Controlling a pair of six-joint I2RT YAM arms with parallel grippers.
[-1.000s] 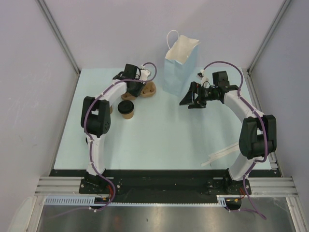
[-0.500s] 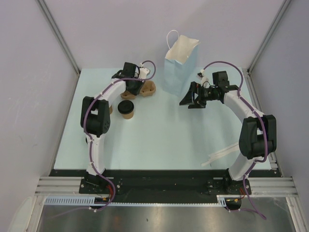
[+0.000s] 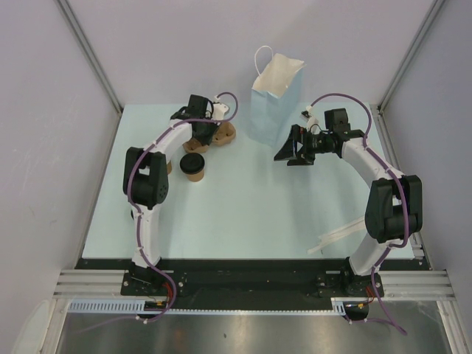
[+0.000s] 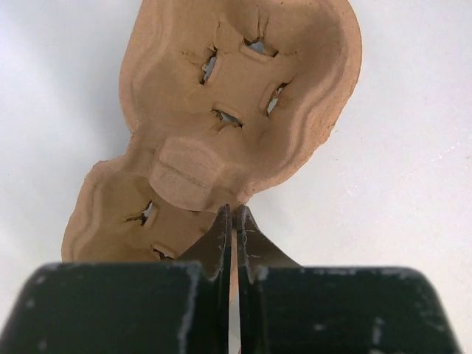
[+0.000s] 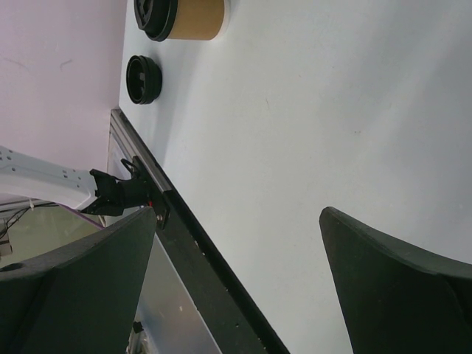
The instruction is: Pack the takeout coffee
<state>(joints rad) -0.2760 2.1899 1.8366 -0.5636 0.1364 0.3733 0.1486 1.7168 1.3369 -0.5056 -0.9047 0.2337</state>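
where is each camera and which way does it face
Top external: above and behind the arms, looking down on the table, bag, carrier and coffee; both arms show whole.
Left wrist: on the left arm, looking down at the carrier; the left pincer shows, shut on the carrier's edge.
Right wrist: on the right arm, looking across the table at the coffee and a loose lid; the open right pincer shows.
Shared: top and right wrist both see the coffee.
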